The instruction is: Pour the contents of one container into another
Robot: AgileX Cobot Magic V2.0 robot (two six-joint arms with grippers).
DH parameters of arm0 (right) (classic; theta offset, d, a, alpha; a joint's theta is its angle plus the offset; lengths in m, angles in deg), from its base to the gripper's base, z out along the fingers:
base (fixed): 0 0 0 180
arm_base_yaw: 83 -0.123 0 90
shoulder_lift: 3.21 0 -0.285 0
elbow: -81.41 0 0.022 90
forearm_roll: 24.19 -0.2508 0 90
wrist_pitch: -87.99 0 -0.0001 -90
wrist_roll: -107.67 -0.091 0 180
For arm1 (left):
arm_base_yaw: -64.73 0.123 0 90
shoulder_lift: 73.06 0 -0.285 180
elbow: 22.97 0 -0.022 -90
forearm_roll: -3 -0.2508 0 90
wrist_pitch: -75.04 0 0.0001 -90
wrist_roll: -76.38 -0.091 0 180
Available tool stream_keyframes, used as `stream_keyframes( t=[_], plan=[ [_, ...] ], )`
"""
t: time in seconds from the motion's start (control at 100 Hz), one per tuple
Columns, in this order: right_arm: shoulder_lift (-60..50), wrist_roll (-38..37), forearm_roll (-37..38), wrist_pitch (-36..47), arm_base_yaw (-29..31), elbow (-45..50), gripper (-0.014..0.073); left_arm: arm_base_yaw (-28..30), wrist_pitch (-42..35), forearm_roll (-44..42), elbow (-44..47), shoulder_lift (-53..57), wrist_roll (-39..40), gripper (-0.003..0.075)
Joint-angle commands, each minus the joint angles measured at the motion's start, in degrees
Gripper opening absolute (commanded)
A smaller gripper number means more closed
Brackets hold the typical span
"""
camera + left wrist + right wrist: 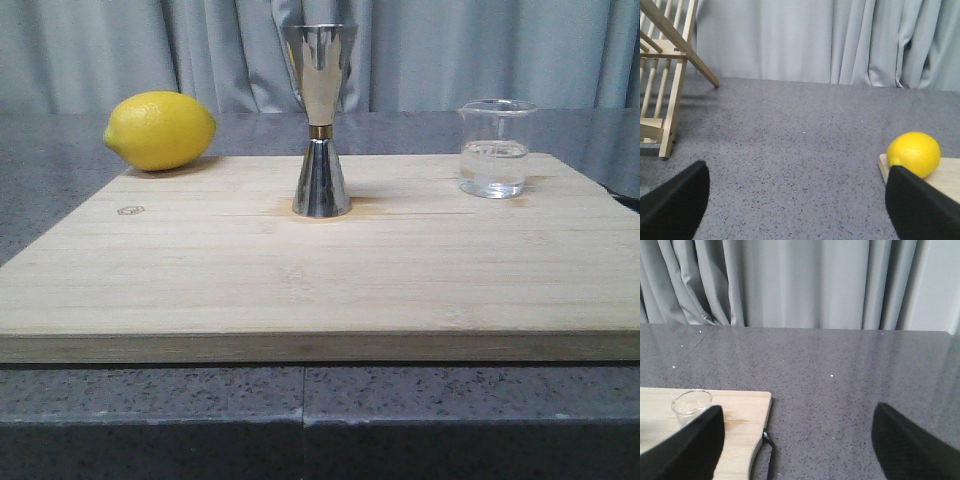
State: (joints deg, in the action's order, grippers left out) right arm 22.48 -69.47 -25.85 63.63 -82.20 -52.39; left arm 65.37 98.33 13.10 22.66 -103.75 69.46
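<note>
Neither arm is seen in the front view. In the left wrist view, the left gripper [795, 200] is held with its two dark fingers [675, 200] spread wide at roughly 8 and 4 o'clock, nothing gripped between them. The right gripper [797, 440] is likewise shown spread wide, its fingers [910, 440] set far apart, nothing clasped.
</note>
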Motion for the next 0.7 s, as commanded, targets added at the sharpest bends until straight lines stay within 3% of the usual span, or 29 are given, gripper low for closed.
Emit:
stream_keyframes(
  t=[0.0, 0.34, 0.48, 0.69],
  plan=[
    [2.2, 0.1, 0.5, 0.6, -0.2, -4.1, 0.0561, 0.2, 1.4, -0.3, -4.8, -2.3, -1.4, 0.066],
    [10.1, 0.1, -0.9, -8.4, -0.2, -9.8, 0.0561, 0.2, 23.2, 1.9, -16.1, -16.7, -8.3, 0.066],
    [12.0, 0.1, -1.5, -8.6, -0.2, -9.8, 0.0561, 0.2, 24.8, 7.8, -17.2, -23.5, -15.4, 0.066],
    [12.5, 0.1, -1.6, -8.6, -0.2, -9.8, 0.0561, 0.2, 24.1, 24.4, -17.2, -33.4, -31.8, 0.066]
  ],
)
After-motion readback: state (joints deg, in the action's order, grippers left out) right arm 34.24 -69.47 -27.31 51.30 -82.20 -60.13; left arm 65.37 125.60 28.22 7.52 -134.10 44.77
